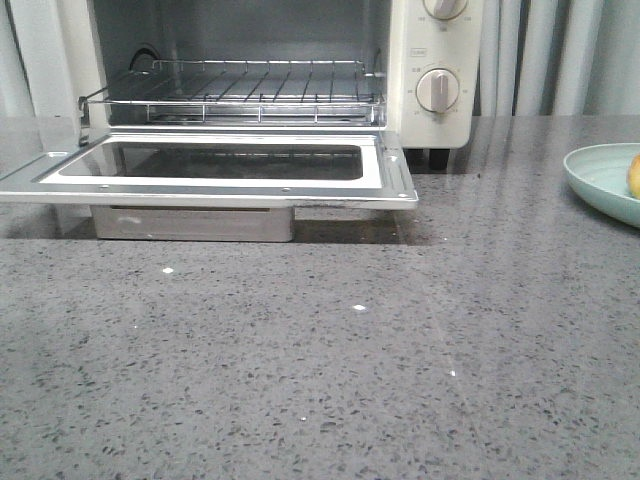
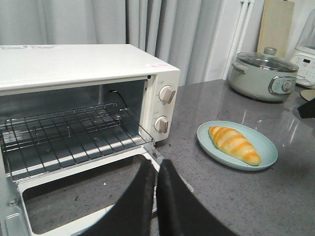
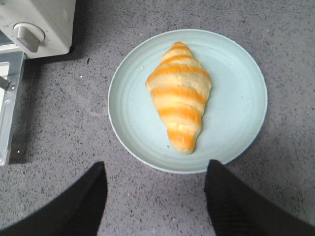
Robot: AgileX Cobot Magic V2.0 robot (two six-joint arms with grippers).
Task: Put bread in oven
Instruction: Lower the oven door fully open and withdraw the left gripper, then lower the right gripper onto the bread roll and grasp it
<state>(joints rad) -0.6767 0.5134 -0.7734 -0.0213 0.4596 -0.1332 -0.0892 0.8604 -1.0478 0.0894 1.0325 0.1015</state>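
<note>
Front view cuts the oven point(image 1: 300, 90) off above its top knob point(image 1: 445, 6), and the plate point(image 1: 600, 178) runs off the right edge, leaving just a sliver of bread point(image 1: 634, 176). No claw shows there. The print around the lower knob point(image 1: 436, 90) is too small to read.

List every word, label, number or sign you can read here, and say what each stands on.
None can be read.
Oven: faint grey lettering on the top's front edge and a small pink sticker on top, both too blurred.
Knobs: small marks and a small label around them, too small to read.
Pot and the white appliance behind it: panel marks too small.
Bread and plate: no text.
</note>
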